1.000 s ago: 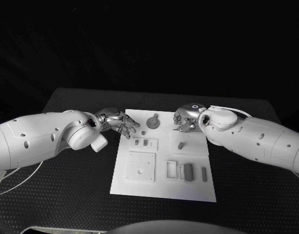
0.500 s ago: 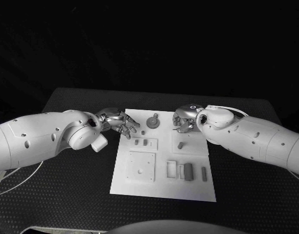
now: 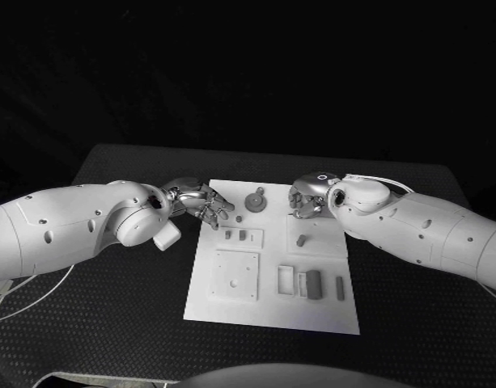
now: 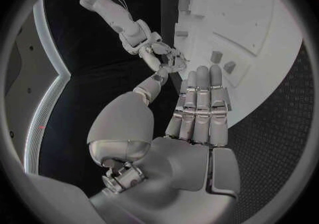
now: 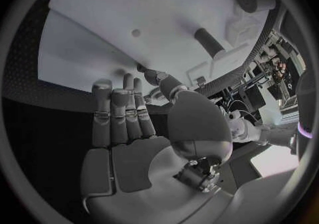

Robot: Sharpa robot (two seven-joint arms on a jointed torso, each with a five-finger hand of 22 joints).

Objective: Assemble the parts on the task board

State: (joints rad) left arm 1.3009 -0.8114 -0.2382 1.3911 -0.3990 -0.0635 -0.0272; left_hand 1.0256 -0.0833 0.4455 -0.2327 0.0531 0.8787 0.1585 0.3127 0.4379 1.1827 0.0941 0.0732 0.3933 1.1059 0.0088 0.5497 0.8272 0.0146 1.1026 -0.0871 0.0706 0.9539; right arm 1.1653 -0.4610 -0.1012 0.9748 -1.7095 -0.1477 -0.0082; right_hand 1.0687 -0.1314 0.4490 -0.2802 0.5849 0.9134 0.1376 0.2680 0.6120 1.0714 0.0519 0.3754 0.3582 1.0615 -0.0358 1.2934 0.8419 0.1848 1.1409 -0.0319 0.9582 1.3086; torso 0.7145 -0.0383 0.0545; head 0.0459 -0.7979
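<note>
The task board (image 3: 273,275) lies flat in the middle of the black table (image 3: 120,170), with small grey parts (image 3: 312,283) lying on it (a round disc-shaped part (image 3: 256,200) sits near its far edge, between the two hands). The left hand (image 3: 201,206) hovers at the board's far left corner, fingers (image 4: 202,101) straight, side by side, holding nothing. The right hand (image 3: 307,198) hangs over the far right area, fingers (image 5: 123,112) curled and empty.
</note>
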